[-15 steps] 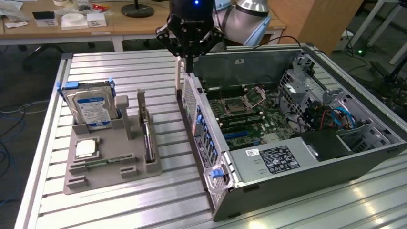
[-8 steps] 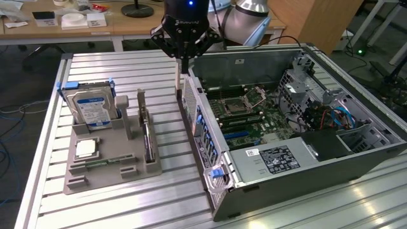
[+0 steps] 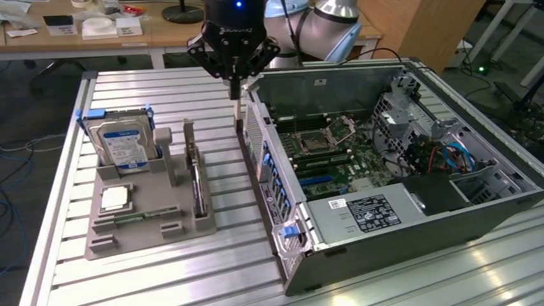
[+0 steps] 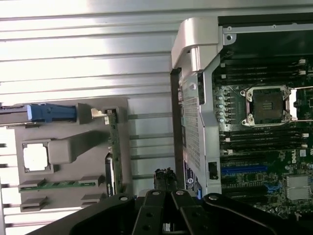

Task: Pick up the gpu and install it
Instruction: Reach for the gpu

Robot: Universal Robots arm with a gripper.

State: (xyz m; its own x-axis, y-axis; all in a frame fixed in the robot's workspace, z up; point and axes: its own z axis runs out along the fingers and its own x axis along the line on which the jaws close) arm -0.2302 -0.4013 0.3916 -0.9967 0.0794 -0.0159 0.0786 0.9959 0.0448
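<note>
- Slotted aluminium table [image 3: 170,280] carries a grey fixture tray [image 3: 136,241] and an open computer case [image 3: 425,242].
- gpu [image 3: 196,185] stands on edge in the tray, near the hard drive [image 3: 123,143], untouched.
- Gripper [image 3: 236,89] hangs above the gap between tray and case, fingers pressed together, holding nothing.

I'm working under bright overhead room light. In the wrist view the aluminium table [image 4: 88,54], well away from the gripper [image 4: 165,176], blows out to white, and the processor [image 4: 35,157] glares. In the exterior view, glare streaks the table in front of the computer case [image 3: 408,217]. Inside, the case is dim.
</note>
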